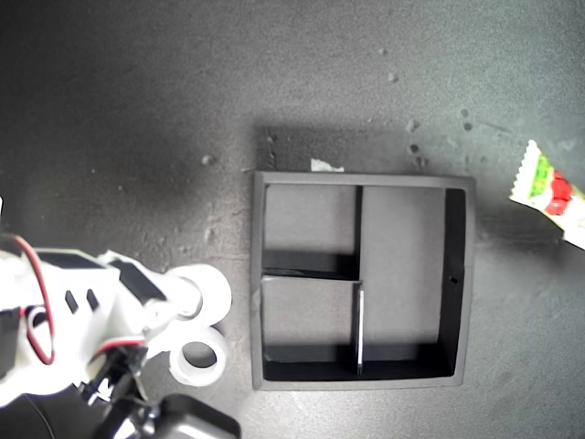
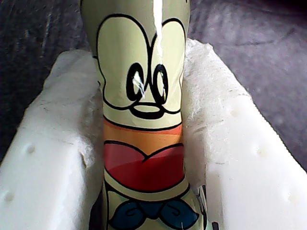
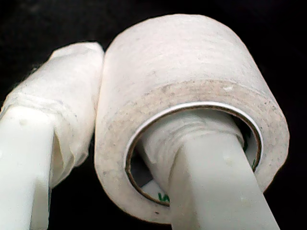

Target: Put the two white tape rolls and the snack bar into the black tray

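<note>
Tape rolls (image 1: 203,325) left of tray (image 1: 468,274); snack bar (image 1: 548,190) right, exterior view.

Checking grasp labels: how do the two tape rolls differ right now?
The upper tape roll is pinched by my second gripper, one finger through its hole and one outside; the lower tape roll lies flat and free, hole facing up. Both are white rings outside the black tray.

Tool (image 1: 203,297) gripping tape roll (image 1: 212,294)

The exterior view looks straight down on the black tray (image 1: 364,279). Both wrist views sit very close along their jaws: the first shares the snack bar (image 2: 143,120), the second probably the tape roll (image 3: 192,110).
</note>
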Robot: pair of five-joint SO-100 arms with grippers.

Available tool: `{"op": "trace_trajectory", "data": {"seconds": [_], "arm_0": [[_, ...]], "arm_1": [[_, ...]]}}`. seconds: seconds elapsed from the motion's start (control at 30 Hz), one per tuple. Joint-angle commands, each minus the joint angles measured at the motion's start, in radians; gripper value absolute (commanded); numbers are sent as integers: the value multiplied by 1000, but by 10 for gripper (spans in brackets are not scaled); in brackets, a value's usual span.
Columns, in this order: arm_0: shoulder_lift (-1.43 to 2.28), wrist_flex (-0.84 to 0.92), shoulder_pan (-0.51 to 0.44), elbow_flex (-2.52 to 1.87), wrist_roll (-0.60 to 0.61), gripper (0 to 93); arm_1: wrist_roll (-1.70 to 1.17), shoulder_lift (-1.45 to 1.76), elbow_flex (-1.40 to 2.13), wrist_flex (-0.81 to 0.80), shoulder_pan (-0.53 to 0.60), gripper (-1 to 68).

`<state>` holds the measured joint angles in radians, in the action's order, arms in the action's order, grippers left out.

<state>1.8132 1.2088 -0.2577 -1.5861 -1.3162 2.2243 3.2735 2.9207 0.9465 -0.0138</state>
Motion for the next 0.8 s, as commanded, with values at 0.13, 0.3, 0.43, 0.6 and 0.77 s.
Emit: {"op": "trace_trajectory", "data": {"seconds": [0.13,0.3,0.43,0.6,0.77], "arm_0": [[-17,9,14,81,81,0],[-130,89,18,287,155,0],[-345,298,46,683,181,0],[-865,624,61,1559,202,0],[-997,624,21,1629,143,0]], "arm_1": [[-968,-20,-362,95,-58,-5],[-1376,-377,-755,235,-26,-5],[-1626,-890,-1250,463,-20,-5],[-1772,-1405,-1713,713,44,-5],[-1784,-1496,-1647,621,75,-5]]}}
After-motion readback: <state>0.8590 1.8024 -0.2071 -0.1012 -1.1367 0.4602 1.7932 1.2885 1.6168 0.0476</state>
